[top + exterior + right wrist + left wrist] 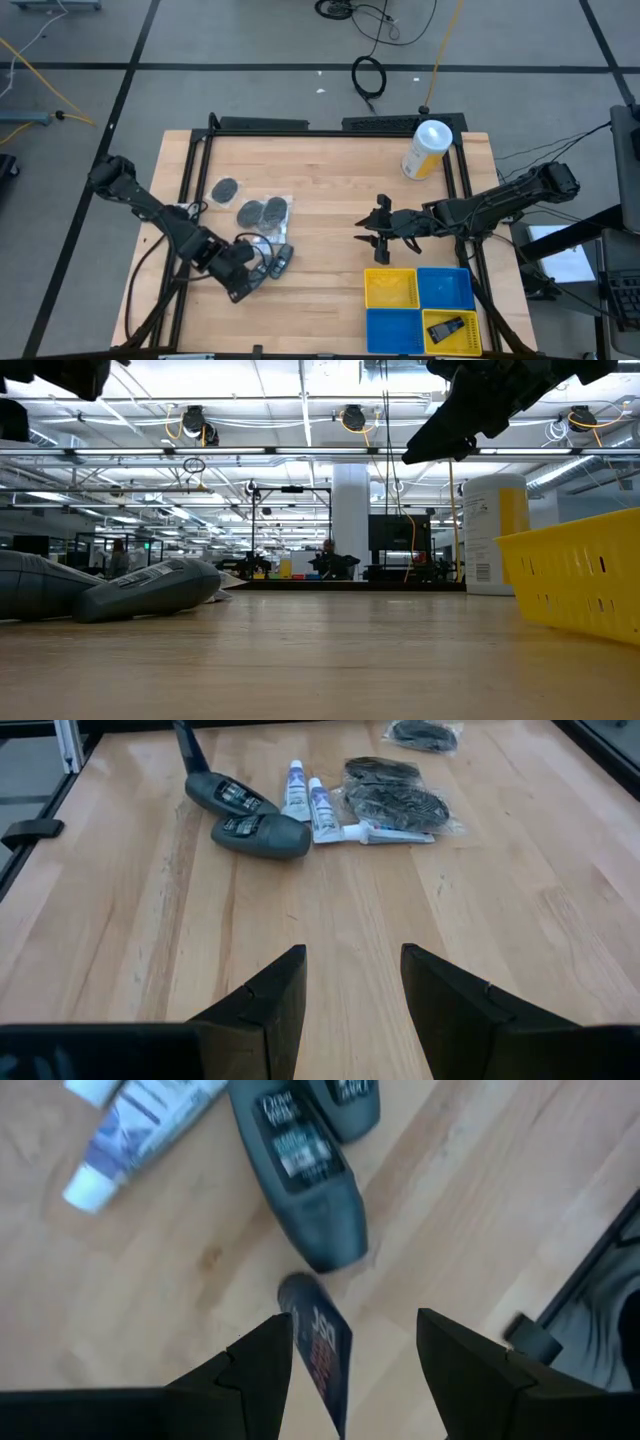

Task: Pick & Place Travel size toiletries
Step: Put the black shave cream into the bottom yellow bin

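The toiletries lie on the left half of the table. Two dark grey oblong bottles (250,820) rest side by side, with small white tubes (315,805) and wrapped greyish round pieces (395,800) beside them. One more round piece (225,188) lies apart. My left gripper (245,280) hangs open just near of the bottles (310,1180). A dark flat tube (318,1350) lies on the table below its fingers. My right gripper (368,232) is open and holds nothing, above bare table mid-right (352,960). Another dark item (447,328) lies in a yellow bin. My left gripper is open above the dark flat tube (305,1320), which lies well below the fingers. The fingers come from above, slanting down.
A block of yellow and blue bins (418,310) sits at the table's near right. The large white-and-yellow canister (428,148) stands upright at the far right. A black frame (300,125) runs round the table edges. Bare wood lies between the toiletries and the bins.
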